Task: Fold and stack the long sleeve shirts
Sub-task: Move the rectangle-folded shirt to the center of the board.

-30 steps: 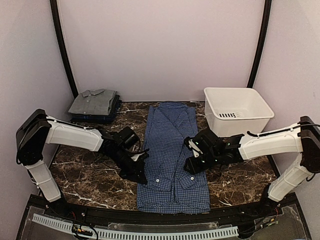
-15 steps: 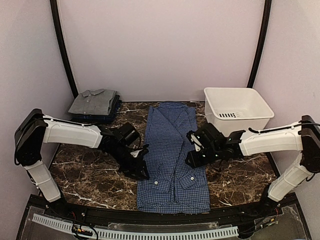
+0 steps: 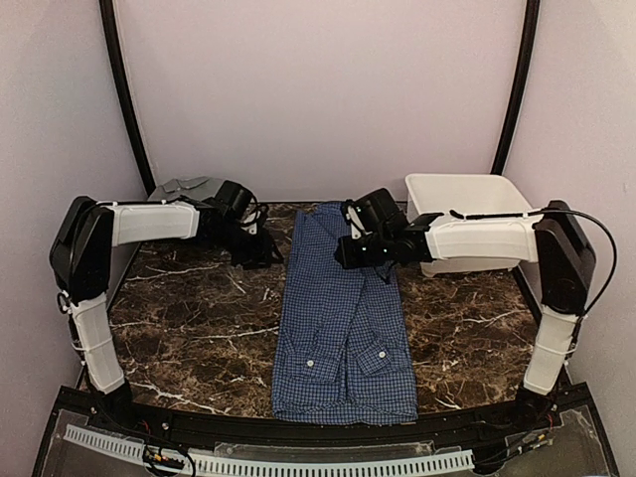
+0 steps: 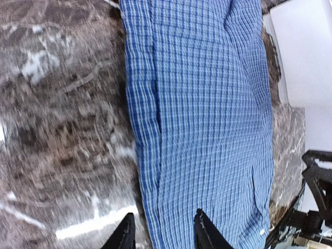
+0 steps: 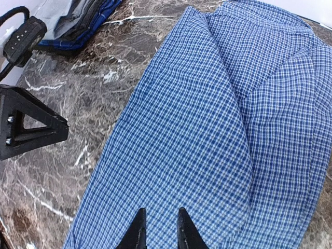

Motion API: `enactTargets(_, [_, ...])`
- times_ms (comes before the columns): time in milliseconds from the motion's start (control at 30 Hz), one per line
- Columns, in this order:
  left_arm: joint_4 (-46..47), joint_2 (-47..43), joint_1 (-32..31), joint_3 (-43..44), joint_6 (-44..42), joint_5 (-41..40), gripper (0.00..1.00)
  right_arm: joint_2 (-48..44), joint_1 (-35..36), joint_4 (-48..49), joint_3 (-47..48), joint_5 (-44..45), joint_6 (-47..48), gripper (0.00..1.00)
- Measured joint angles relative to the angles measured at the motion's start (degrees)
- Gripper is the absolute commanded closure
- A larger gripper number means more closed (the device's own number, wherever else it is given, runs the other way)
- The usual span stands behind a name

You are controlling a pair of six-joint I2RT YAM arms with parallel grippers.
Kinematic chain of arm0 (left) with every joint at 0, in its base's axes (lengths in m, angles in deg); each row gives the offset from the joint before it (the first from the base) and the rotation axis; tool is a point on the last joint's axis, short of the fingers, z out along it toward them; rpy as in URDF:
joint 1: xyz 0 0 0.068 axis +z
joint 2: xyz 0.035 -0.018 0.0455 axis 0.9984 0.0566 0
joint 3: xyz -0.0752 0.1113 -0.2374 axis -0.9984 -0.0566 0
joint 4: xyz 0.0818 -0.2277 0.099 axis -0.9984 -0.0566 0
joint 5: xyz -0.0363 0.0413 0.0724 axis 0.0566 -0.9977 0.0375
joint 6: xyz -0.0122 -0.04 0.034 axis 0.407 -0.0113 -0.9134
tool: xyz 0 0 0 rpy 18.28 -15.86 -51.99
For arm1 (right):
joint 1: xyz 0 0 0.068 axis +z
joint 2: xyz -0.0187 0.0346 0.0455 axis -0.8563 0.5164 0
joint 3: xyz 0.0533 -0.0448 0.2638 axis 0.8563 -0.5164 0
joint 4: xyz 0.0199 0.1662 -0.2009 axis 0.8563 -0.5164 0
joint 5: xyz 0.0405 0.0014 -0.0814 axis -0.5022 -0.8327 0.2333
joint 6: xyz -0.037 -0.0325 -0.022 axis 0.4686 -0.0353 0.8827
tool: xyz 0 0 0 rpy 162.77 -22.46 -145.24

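Note:
The blue checked shirt (image 3: 343,328) lies folded into a long narrow strip down the middle of the marble table, collar end at the back. A grey shirt (image 3: 180,185) lies folded at the back left, mostly hidden behind my left arm. My left gripper (image 3: 265,252) is open just left of the blue shirt's far end. Seen from the left wrist, its fingers (image 4: 204,231) straddle the shirt's (image 4: 202,104) left edge. My right gripper (image 3: 347,256) hangs over the same end of the shirt (image 5: 207,135). Its fingertips (image 5: 138,228) stand a narrow gap apart with nothing between them.
A white plastic tub (image 3: 497,194) stands at the back right, behind my right forearm, and shows at the left wrist view's edge (image 4: 306,52). The grey shirt rests on a dark blue folded pile (image 5: 78,21). Black frame posts rise at both back corners.
Both arms swung from the shirt's middle to its far collar end. The left gripper went from shut to open, and the right gripper's gap narrowed.

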Motion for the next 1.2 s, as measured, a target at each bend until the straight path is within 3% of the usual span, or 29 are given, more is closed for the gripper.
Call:
enactTargets(267, [6.64,13.86,3.23,10.32,-2.64,-1.46,0.57,14.40,-3.32,1.22,12.63,-0.48,0.72,0.87])
enactTargets(567, [8.76,25.57,3.30,24.41,-4.33,-2.80,0.59,28.52,-6.38,-0.44,24.41,2.51,-0.17,0.87])
enactTargets(800, [8.92,31.26,3.34,30.10,-3.76,-5.07,0.76,31.01,-6.93,-2.56,27.74,4.20,-0.28,0.86])
enactTargets(900, [8.72,31.69,3.34,30.47,-3.02,-5.86,0.96,31.01,-6.93,-3.04,27.82,4.31,-0.09,0.86])
enactTargets(933, [8.76,31.82,3.34,30.56,-2.56,-5.86,0.98,31.01,-6.93,-3.17,27.82,4.31,-0.02,0.85])
enactTargets(1200, [7.37,32.33,3.85,31.43,-2.19,-6.97,1.00,30.40,-6.88,-4.22,27.93,3.08,0.68,0.82])
